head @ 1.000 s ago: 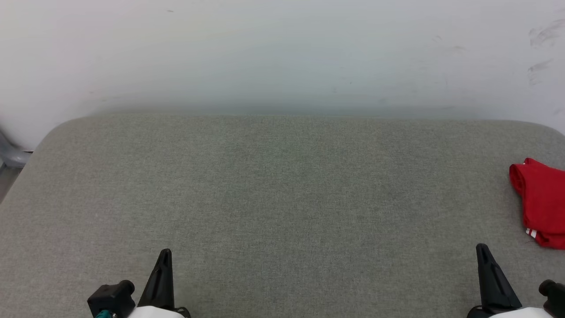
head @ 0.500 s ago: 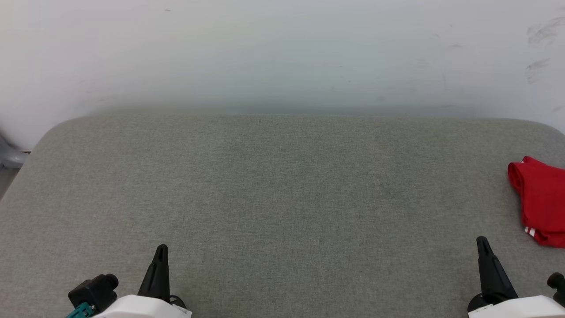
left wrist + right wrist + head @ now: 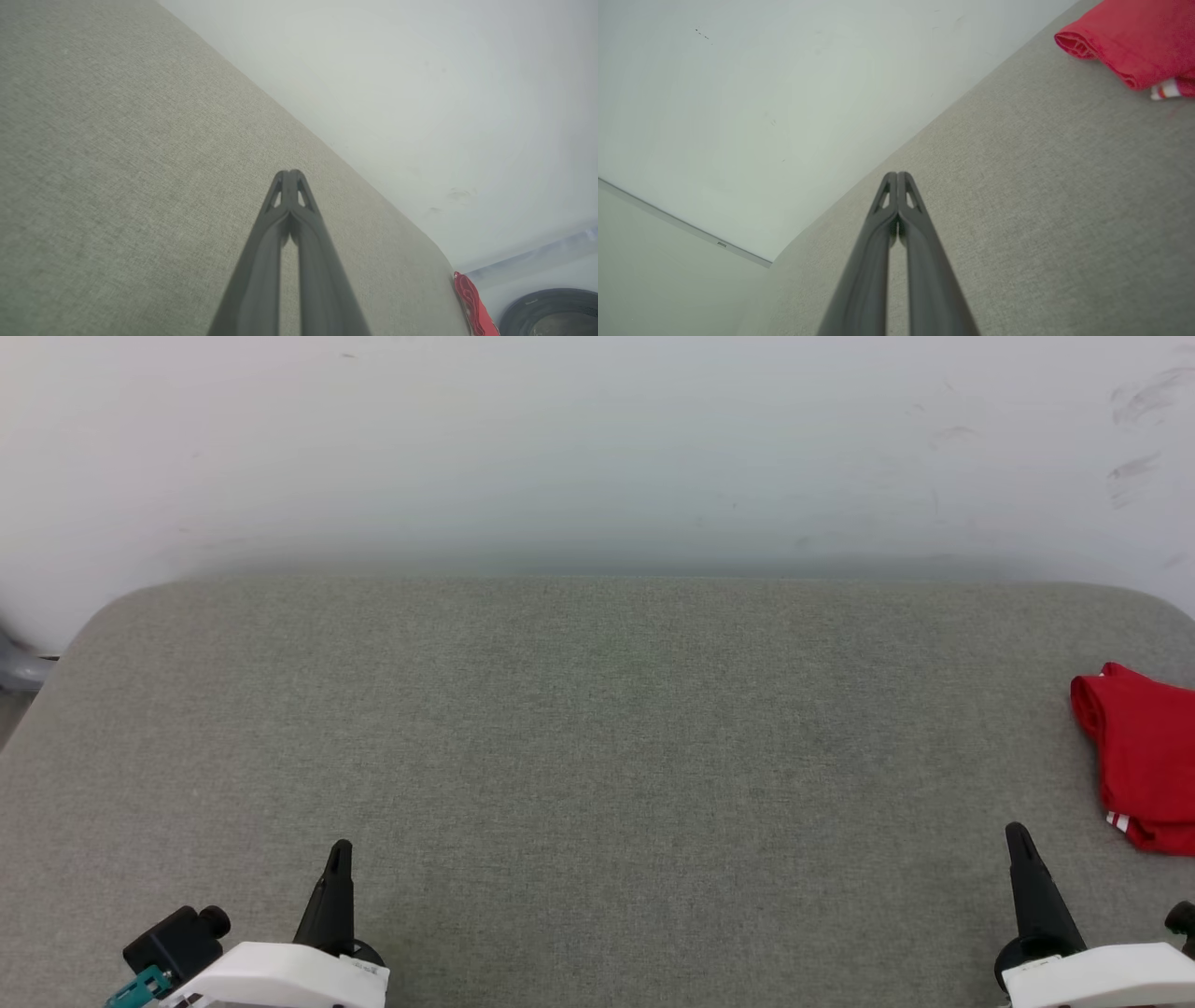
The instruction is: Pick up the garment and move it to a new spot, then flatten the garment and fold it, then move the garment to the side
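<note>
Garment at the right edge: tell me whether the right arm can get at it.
Probably yes: only bare grey surface lies between the shut right claw and the garment; it must open first.

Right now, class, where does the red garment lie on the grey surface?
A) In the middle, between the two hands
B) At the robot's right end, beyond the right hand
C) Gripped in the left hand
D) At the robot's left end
B: the garment lies folded at the right end of the grey surface, farther right than the shut right hand, untouched by it.
</note>
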